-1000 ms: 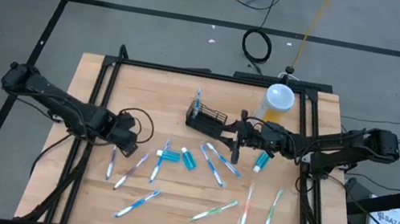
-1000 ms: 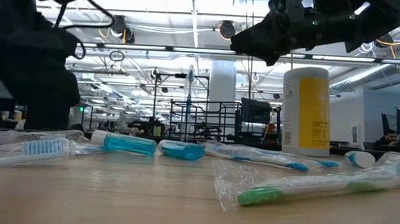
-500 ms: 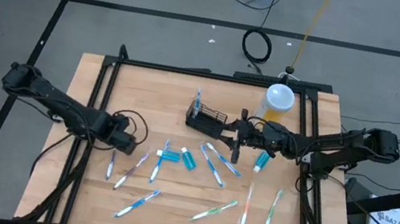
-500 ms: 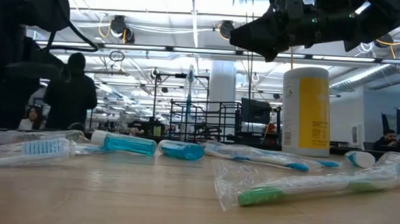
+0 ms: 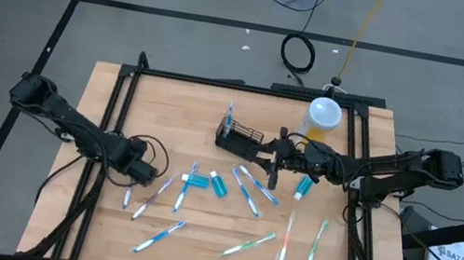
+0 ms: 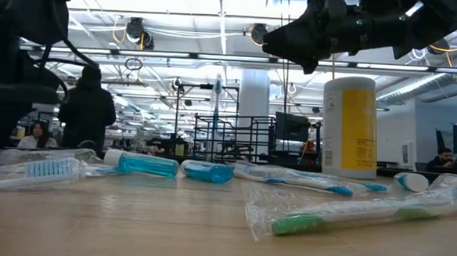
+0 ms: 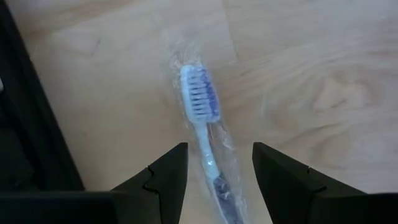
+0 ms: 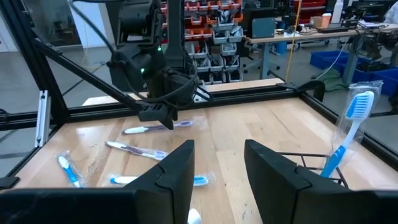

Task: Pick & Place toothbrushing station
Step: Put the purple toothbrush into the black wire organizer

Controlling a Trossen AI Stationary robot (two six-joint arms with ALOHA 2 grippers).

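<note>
I see the left gripper point(image 5: 146, 172) has slid a bit nearer to me and to the left since a moment ago. It now hangs low over the wooden table point(image 5: 194, 246), right above a wrapped toothbrush point(image 7: 203, 134). Its two fingers point(image 7: 166, 176) stand apart, one on each side of that brush, and they hold nothing. In the low view the left arm has pulled away to the left, so now I can see a person point(image 6: 87, 106) standing in the room behind.

The right gripper point(image 5: 277, 155) has not moved. It stays up in the air just to the right of the toothbrushing station point(image 5: 239, 137). Its fingers point(image 8: 170, 174) are spread open and empty.

The toothbrushing station sits in the same spot, near the middle of the table toward the far side. One blue toothbrush point(image 8: 347, 137) stands up in its left end. The yellow bottle point(image 6: 349, 128) stands just right of it, farther back. Other wrapped brushes and small blue tubes lie where they were.
</note>
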